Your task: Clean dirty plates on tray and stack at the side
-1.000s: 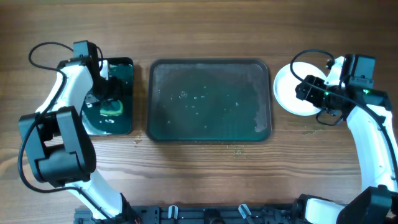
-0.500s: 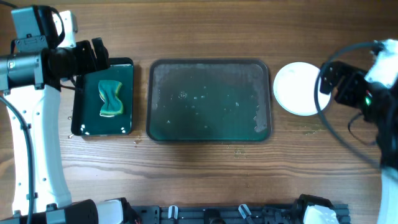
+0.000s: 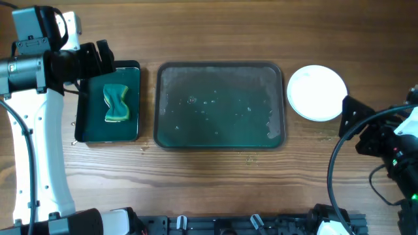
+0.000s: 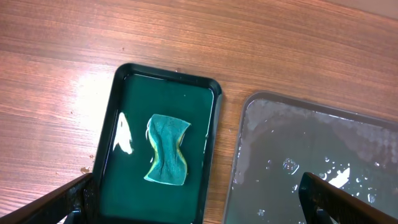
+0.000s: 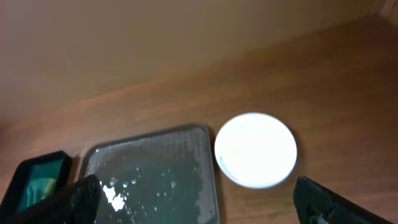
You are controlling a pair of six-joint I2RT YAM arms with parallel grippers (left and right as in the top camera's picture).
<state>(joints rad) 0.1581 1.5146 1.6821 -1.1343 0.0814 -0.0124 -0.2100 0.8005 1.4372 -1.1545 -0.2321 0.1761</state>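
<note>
The large dark tray (image 3: 196, 117) lies mid-table, wet, with no plate on it; it also shows in the left wrist view (image 4: 311, 143) and the right wrist view (image 5: 155, 155). A plain white plate (image 3: 317, 93) sits on the table right of the tray, seen too in the right wrist view (image 5: 255, 149); no teal streak shows, and I cannot tell how many plates are stacked there. My left gripper (image 3: 96, 65) is open and empty, high above the small tray's far edge (image 4: 196, 186). My right gripper (image 3: 354, 124) is open and empty, raised in front of and to the right of the plate (image 5: 196, 183).
A smaller dark green tray (image 3: 134, 75) with shallow water lies left of the large tray and holds a green sponge (image 3: 117, 103), also in the left wrist view (image 4: 166, 149). Small crumbs lie on the wood near the trays' front edges.
My left gripper let go of the sponge a second ago, rose away, and has since held still. My right arm has pulled back from the plate toward the front right.
</note>
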